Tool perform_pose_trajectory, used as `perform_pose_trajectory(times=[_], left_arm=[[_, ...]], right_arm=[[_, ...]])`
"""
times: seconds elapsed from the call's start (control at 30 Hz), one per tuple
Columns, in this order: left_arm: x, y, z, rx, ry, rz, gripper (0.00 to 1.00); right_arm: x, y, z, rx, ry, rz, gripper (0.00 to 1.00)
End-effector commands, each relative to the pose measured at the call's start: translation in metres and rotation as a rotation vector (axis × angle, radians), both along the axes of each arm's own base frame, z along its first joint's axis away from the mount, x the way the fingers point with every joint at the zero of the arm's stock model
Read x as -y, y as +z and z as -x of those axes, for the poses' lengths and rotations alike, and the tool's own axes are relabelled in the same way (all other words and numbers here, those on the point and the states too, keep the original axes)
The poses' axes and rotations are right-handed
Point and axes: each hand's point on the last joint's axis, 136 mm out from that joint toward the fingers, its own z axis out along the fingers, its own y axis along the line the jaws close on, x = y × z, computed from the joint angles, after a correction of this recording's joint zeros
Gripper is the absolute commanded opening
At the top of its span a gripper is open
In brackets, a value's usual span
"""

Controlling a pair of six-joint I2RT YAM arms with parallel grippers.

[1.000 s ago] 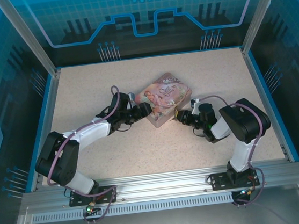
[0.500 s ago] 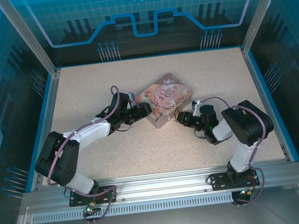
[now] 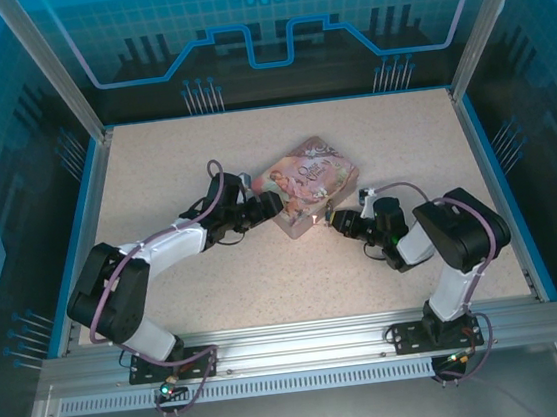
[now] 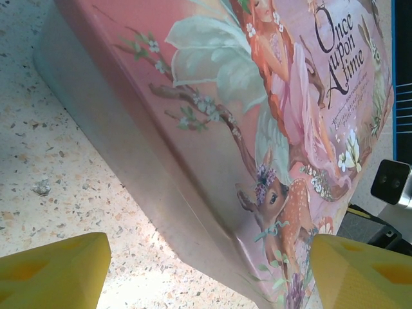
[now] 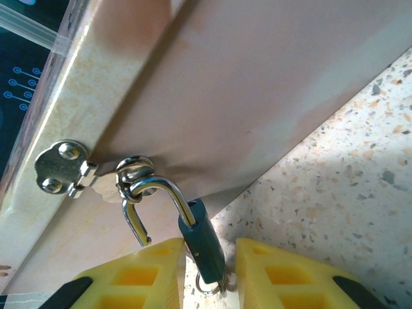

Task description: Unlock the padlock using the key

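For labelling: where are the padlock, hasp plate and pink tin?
Small blue-teal padlock (image 5: 203, 239): right wrist view, on its body.
Silvery riveted hasp plate (image 5: 56, 168): right wrist view, its centre.
Pink illustrated tin box (image 4: 212, 77): left wrist view, lid.

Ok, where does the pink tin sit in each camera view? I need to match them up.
Top external: pink tin mid-frame, between the left end effector and right end effector.
Left wrist: its illustrated lid spans the upper right, a corner dipping between the yellow fingers.
Right wrist: its plain side wall crosses the top; hasp at left, padlock hooked through it.
Shared landmark: the speckled table under the tin.
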Motion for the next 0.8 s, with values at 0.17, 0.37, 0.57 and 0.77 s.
perform_pose_trajectory(times=[0.17,0.37,0.57,0.77], left_arm=[[0.0003,0.0065,-0.0073,0.020,0.001,-0.006,0.82],[0.0005,0.0059,-0.0075,0.018,0.001,-0.007,0.82],[-0.0004,0.0064,-0.0072,0.019,0.002,-0.008,0.82],[-0.0008,-0.0023,-0.0064,0.003,0.001,-0.021,0.82]], right_arm=[[-0.0018,-0.0267,0.0076,-0.091,0.016,0.015,0.27],[-0.0011,-0.0280,0.0104,-0.096,0.018,0.022,0.19],[0.0024,-0.0250,0.0124,-0.090,0.009,0.034,0.10],[0.0072,-0.0204,0.0130,-0.087,-0.009,0.050,0.06]])
